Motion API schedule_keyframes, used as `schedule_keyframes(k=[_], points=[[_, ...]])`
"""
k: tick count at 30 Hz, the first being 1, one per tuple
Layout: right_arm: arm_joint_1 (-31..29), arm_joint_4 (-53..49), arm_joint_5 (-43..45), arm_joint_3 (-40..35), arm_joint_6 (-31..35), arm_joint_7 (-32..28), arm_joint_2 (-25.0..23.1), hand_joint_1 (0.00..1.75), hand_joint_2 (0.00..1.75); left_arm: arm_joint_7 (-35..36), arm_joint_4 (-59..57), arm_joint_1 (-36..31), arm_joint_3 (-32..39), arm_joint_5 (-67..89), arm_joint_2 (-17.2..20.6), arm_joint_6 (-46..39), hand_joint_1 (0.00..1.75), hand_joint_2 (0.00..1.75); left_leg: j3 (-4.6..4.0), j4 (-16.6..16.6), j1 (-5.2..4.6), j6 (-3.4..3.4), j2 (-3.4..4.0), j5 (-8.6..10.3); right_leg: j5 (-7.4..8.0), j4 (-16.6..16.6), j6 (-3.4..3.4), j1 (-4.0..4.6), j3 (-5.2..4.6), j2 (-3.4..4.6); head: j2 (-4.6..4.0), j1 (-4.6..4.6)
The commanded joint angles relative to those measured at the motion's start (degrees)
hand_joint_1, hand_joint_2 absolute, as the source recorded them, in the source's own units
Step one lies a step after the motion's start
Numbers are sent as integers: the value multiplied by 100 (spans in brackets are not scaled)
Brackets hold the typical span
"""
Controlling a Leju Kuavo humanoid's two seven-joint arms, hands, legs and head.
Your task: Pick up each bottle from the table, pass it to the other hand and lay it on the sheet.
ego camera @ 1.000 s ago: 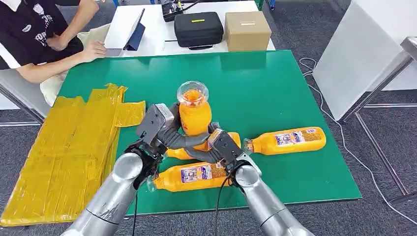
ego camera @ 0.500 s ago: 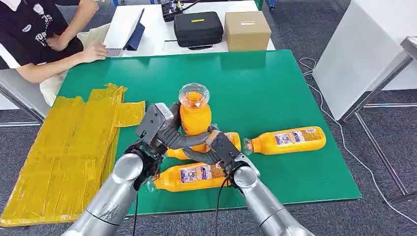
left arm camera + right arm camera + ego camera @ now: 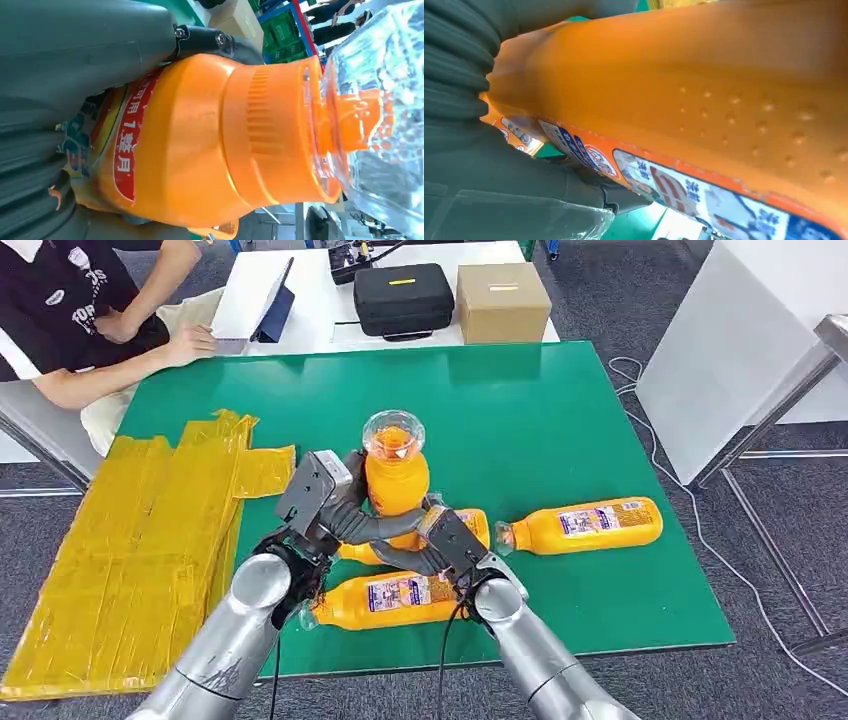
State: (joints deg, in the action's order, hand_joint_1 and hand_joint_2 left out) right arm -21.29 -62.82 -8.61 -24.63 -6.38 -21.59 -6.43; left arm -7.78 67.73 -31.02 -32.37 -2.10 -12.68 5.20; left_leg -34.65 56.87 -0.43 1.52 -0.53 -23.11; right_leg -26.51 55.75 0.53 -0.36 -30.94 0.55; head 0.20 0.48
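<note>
Two hands are meeting around one orange bottle above the middle of the green table. This bottle is standing upright, its clear domed cap pointing up and its body raised over the bottles lying beneath it.

The left hand is reaching in from the bottle's left, and its grey fingers are wrapping across the upper body. In the left wrist view the thick thumb is pressing flat against the bottle's label, so this hand is gripping the bottle. The right hand is closing in from the lower right, with its fingers lying against the base of the same bottle. In the right wrist view the ribbed cover is sitting directly against the orange wall, and the bottle is being held from this side as well.

Three more bottles are lying on their sides on the table. One is resting near the front edge, between the two forearms. A second is lying just behind the hands, mostly hidden. A third is lying well apart to the right.

The yellow sheet is spreading over the table's left side and hanging past its edge. A person is sitting at the far left corner. A black case and a cardboard box are standing on a white table beyond.
</note>
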Motion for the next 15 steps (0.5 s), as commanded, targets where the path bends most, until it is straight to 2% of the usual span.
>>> schedule_keyframes(k=[1, 5, 6, 14, 15], points=[[-282, 371, -4, -334, 34, 57, 9, 175, 175, -55, -38, -57, -274, -89, 115, -8, 175, 175, 24, -1, 5, -13, 9, -12, -6, -10, -1, 5, 27, 1, -2, -2], [-283, 372, 36, -296, 43, 13, -35, 175, 175, -49, -24, -17, -163, -77, 99, -21, 175, 175, 34, 3, 11, -17, 14, -19, -9, -13, 1, 11, 39, 2, -2, 0], [-251, 307, 36, -272, 51, 13, -42, 175, 175, -61, 2, 14, -128, -68, 109, -36, 175, 175, 13, -1, 2, -8, 9, -7, -3, -6, 1, 2, 13, 3, -2, 0], [-156, 58, 29, -174, 57, 4, -8, 175, 175, -90, 61, 53, -11, -71, 129, -76, 175, 175, 45, 2, 13, -21, 13, -25, -14, -18, 1, 13, 53, -2, -2, 2], [-144, 38, 21, -168, 57, 10, -5, 175, 175, -94, 69, 56, -5, -73, 130, -79, 175, 175, 25, 1, 7, -14, 7, -14, -9, -10, 0, 7, 30, -3, -2, 0]])
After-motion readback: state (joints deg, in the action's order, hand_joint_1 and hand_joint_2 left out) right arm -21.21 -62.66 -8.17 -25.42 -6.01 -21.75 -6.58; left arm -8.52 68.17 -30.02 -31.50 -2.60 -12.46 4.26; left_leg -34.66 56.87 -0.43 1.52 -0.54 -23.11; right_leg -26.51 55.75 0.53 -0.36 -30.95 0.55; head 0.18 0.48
